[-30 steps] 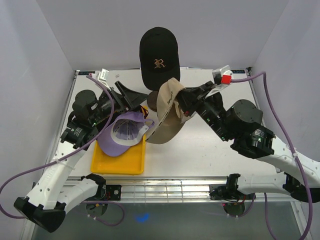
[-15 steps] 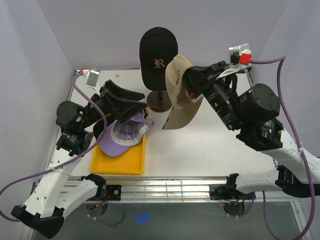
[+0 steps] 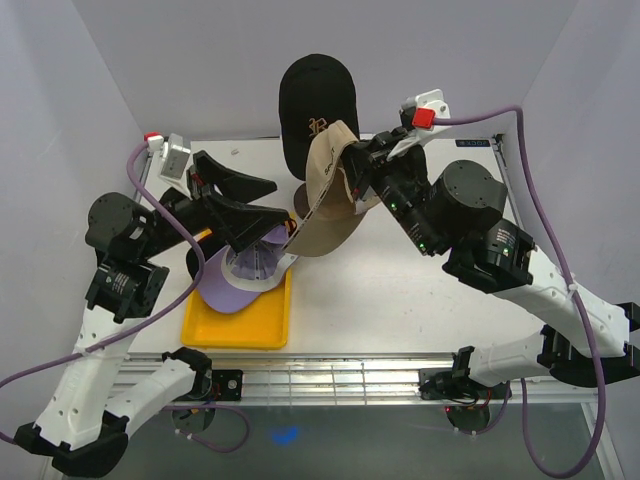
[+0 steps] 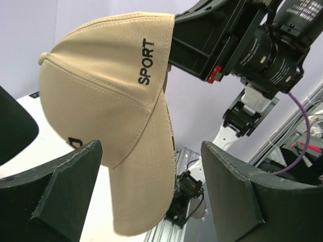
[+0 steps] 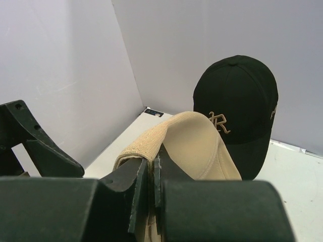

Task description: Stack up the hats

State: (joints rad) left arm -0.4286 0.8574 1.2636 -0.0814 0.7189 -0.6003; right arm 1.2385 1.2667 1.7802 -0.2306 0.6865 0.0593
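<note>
A black hat with a gold R (image 3: 318, 95) sits high at the back centre, also seen in the right wrist view (image 5: 237, 96). Just in front of it hangs a tan hat (image 3: 322, 205), marked SPORT in the left wrist view (image 4: 111, 96). My right gripper (image 3: 357, 172) is shut on the tan hat's rear band (image 5: 146, 143), fabric pinched between the jaws (image 5: 154, 174). My left gripper (image 3: 262, 200) is open, its fingers wide apart on either side of the tan hat's brim (image 4: 146, 201), not touching it. A lavender hat (image 3: 245, 278) lies upside down on the tray.
A yellow tray (image 3: 240, 325) lies at the front left under the lavender hat. White walls close in the table on the left, back and right. The metal rail with both arm bases (image 3: 330, 375) runs along the near edge.
My right arm has raised the tan hat slightly, up against the front of the black hat. My left gripper has risen towards the tan hat's brim, jaws staying wide.
</note>
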